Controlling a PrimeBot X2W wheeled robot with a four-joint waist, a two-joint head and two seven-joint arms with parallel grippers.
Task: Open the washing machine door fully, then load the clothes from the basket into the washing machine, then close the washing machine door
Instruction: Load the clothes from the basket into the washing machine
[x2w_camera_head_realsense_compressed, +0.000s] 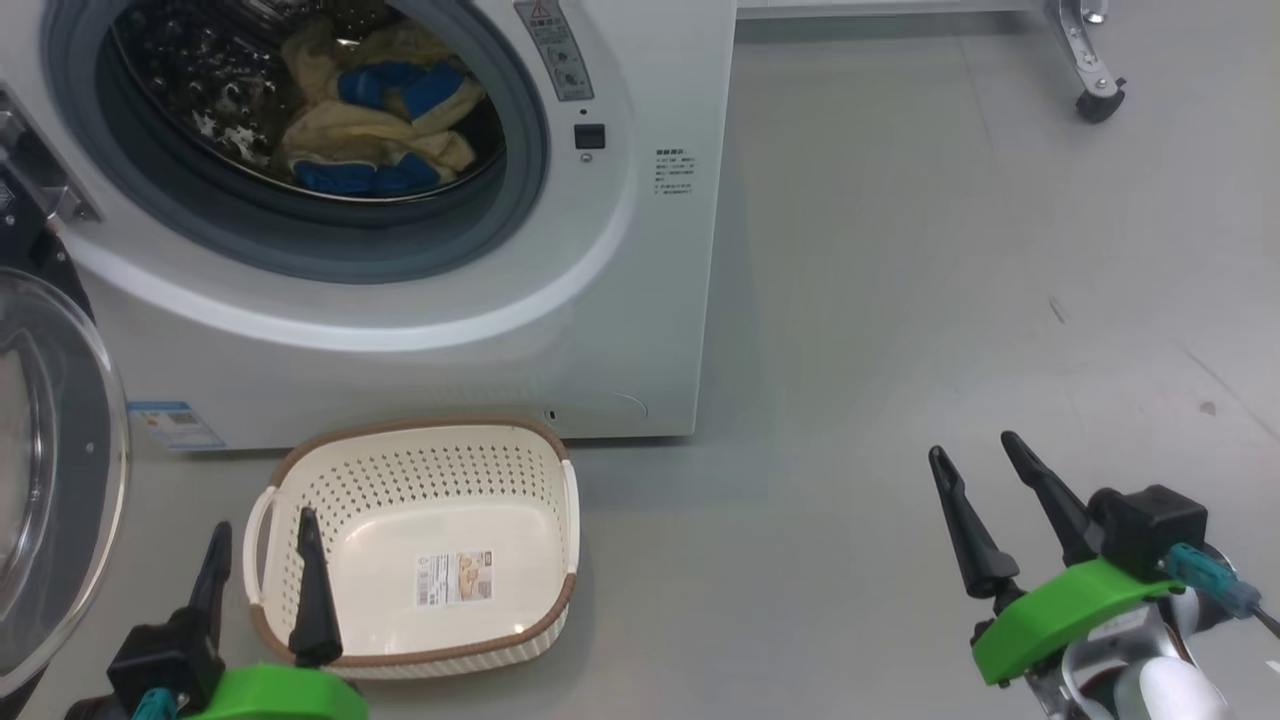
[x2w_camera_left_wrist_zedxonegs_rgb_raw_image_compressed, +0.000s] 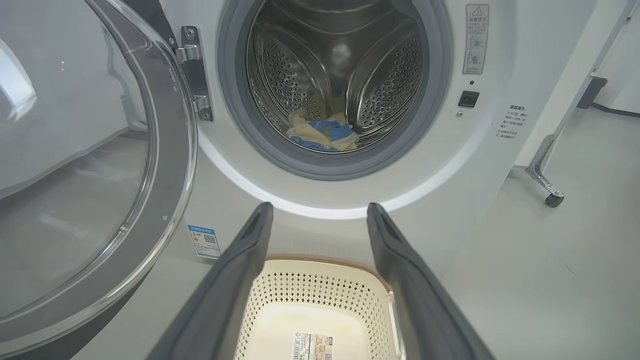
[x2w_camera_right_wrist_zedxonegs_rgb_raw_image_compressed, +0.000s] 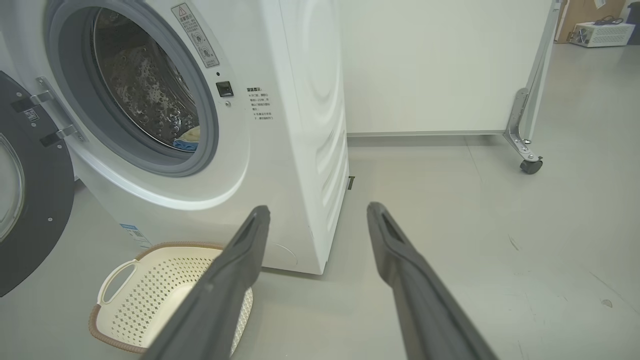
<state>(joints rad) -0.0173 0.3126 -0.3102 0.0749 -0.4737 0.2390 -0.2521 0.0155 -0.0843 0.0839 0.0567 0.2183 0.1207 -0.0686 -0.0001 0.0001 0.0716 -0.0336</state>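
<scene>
Yellow clothes (x2w_camera_head_realsense_compressed: 375, 120) are lying in the drum (x2w_camera_head_realsense_compressed: 200, 70), basket (x2w_camera_head_realsense_compressed: 420, 470) empty; left gripper (x2w_camera_head_realsense_compressed: 264, 522) and right gripper (x2w_camera_head_realsense_compressed: 973, 447) are hovering spread; washing machine door (x2w_camera_head_realsense_compressed: 60, 450) is probably needing a push shut

A: Is the mouth of the washing machine (x2w_camera_head_realsense_compressed: 620, 300) blocked?
B: No. The washing machine door (x2w_camera_head_realsense_compressed: 60, 500) stands swung wide at its left; the clothes (x2w_camera_head_realsense_compressed: 370, 130) lie low in the drum (x2w_camera_head_realsense_compressed: 200, 90).
A: And below?
B: The basket (x2w_camera_head_realsense_compressed: 420, 432) sits just before its front; the floor (x2w_camera_head_realsense_compressed: 900, 300) to the right lies open.
</scene>
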